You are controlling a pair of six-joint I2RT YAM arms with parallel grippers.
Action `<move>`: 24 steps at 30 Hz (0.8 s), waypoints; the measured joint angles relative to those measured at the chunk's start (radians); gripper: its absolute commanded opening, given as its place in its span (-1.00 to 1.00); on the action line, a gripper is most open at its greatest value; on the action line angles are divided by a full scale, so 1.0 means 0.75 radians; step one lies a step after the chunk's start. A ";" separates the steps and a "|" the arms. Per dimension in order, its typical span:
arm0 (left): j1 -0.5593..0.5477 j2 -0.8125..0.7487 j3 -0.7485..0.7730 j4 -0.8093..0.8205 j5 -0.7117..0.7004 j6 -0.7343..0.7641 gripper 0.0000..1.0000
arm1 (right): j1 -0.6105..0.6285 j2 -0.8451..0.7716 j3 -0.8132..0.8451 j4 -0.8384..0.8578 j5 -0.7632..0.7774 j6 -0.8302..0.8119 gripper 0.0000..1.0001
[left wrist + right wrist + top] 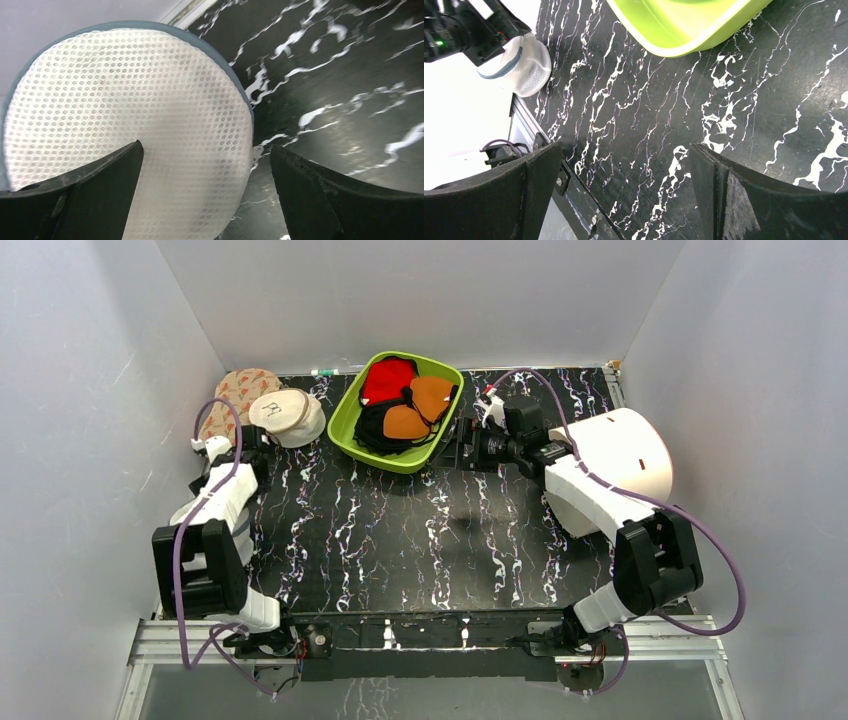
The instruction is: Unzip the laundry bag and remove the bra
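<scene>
The laundry bag [130, 115] is a white mesh dome with a grey-blue zipper rim. It fills the left of the left wrist view, and a small metal tab [256, 154] sits at its rim. In the top view it is the white bag under my left arm, and it also shows in the right wrist view [521, 65]. My left gripper [207, 190] is open, with the bag's right edge between its jaws; in the top view [250, 442] it sits just beside the bag. My right gripper [626, 190] is open and empty over bare table by the bin [462, 450]. No bra shows.
A green bin [398, 464] holding red, orange and black garments stands at the back centre, and its corner shows in the right wrist view [674, 30]. A large white cylinder [625, 455] lies at the right behind my right arm. A patterned pink item [240, 390] lies behind the bag. Walls close in on three sides.
</scene>
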 measured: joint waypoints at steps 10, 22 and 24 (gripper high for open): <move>0.057 0.146 -0.077 0.022 0.048 0.002 -0.03 | 0.004 -0.053 -0.043 0.026 -0.021 0.010 0.96; 0.071 -0.080 -0.135 0.154 0.195 0.105 -1.00 | 0.006 -0.086 -0.058 0.026 0.004 0.009 0.96; 0.073 -0.129 -0.144 0.175 0.244 0.130 -1.00 | 0.006 -0.086 -0.058 0.026 0.005 0.009 0.96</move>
